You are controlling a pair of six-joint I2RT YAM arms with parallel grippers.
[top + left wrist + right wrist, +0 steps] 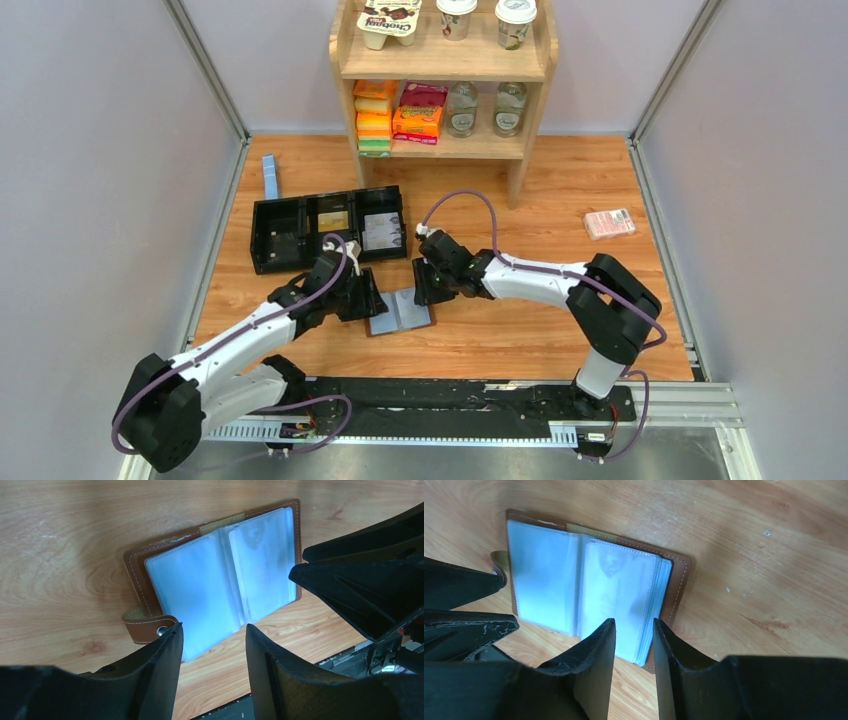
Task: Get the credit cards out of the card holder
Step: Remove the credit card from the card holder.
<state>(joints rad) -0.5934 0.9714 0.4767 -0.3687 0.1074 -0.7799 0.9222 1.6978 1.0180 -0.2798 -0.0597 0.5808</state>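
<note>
The card holder (402,311) lies open on the wooden table, brown leather edging around grey-blue clear pockets. It also shows in the left wrist view (220,575) and the right wrist view (589,587). A pale credit card (619,582) shows faintly inside a pocket of one half; the same card shows in the left wrist view (262,560). My left gripper (366,297) is open and empty at the holder's left edge, near its snap tab (150,626). My right gripper (426,284) is partly closed and empty over the holder's right half, its fingertips straddling the stacked pocket edges.
A long black compartmented tray (270,235) with flat items in it stands just behind the left gripper. A narrow blue strip (270,176) lies at the far left. A pink-red packet (609,223) lies at the right. A wooden shelf (443,70) stands at the back.
</note>
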